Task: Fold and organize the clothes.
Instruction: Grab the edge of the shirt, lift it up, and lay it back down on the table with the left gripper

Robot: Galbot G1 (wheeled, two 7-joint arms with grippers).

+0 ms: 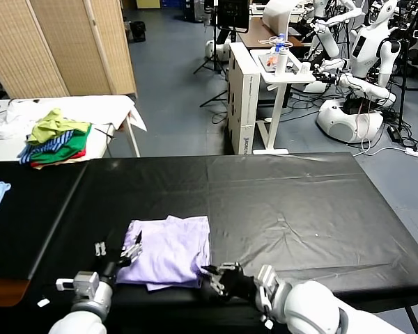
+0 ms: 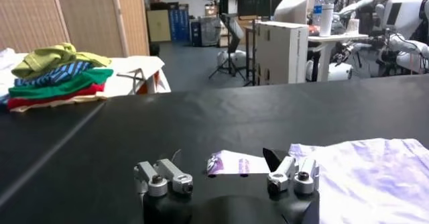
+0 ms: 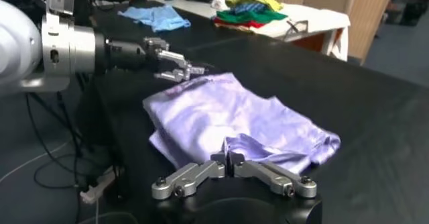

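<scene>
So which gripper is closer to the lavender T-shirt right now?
Both are about equally close. The right gripper is just opening at the near edge of the lavender T-shirt. The left gripper is open at the shirt's left corner, one of its fingers over the fabric.

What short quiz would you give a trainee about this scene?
1. True or false: the lavender T-shirt lies on the black table.
2. Which pincer is just starting to open? A) left B) right C) both
3. Which colours show in the clothes pile on the white table behind?

Key
1. True.
2. B. The right pincer is just opening at the shirt's near edge. The left pincer is open at the shirt's other side.
3. Green, striped blue and red.
</scene>
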